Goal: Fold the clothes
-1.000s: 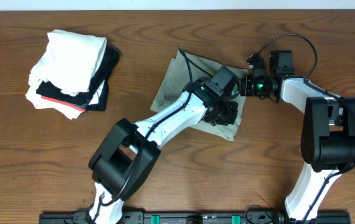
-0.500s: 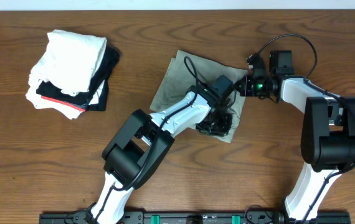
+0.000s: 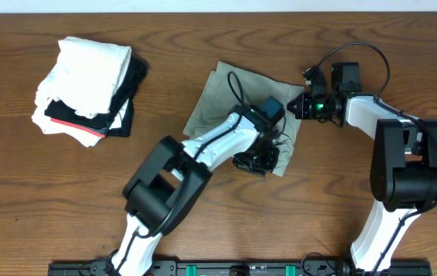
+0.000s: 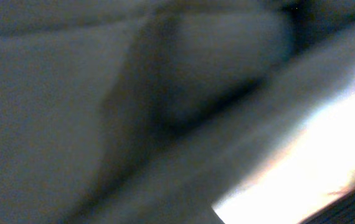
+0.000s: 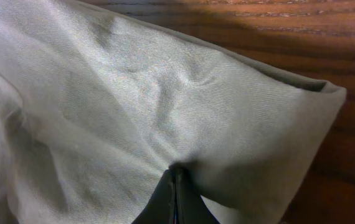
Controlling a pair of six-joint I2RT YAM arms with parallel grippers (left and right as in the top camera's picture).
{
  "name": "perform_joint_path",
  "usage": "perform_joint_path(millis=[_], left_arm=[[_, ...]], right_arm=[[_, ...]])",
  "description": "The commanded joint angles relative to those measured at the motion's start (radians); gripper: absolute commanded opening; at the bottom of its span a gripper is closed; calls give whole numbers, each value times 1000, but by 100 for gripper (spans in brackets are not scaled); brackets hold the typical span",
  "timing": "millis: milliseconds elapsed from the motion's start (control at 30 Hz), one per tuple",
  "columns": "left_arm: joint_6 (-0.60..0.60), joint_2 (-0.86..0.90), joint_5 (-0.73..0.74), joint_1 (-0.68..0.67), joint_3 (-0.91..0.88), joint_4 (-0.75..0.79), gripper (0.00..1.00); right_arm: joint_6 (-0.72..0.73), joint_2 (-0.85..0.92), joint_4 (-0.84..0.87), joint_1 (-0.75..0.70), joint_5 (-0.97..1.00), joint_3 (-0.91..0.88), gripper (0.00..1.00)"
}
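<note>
The clothes point(image 3: 230, 96) are a khaki grey-green garment lying folded in a rough square at the table's middle. My left gripper point(image 3: 255, 161) rests low on its near right part, and from overhead its jaws look shut. In the left wrist view blurred grey cloth point(image 4: 71, 93) fills most of the frame, so no fingers or grip show. My right gripper point(image 3: 301, 107) is at the garment's right edge. The right wrist view has its dark fingertips point(image 5: 176, 177) shut together on a pinch of the khaki cloth point(image 5: 165, 93), which bulges in a rounded fold above them.
A pile of white garments point(image 3: 88, 73) with a black, red-striped one under it lies at the far left. Bare wooden table point(image 3: 50, 199) surrounds the garment. The right arm's base point(image 3: 406, 176) stands at the right and a cable point(image 3: 356, 50) loops above its wrist.
My left gripper has slid toward the near left across the garment, from its right middle to its near edge. The right gripper has stayed put, still pinching the cloth.
</note>
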Motion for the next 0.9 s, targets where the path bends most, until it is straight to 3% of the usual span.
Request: perform_joint_path(millis=[0, 100, 233, 667, 867], left_arm=[[-3, -163, -127, 17, 2, 8, 6], [-29, -244, -246, 49, 2, 8, 6], [-28, -269, -269, 117, 2, 15, 6], [-19, 1, -272, 336, -1, -13, 6], [-8, 0, -248, 433, 1, -31, 6]], right_arm=[[-13, 60, -20, 5, 75, -22, 1], [-12, 60, -20, 5, 75, -22, 1], [-12, 60, -20, 5, 75, -22, 1], [-13, 60, -27, 5, 75, -22, 1], [-13, 60, -28, 5, 76, -22, 1]])
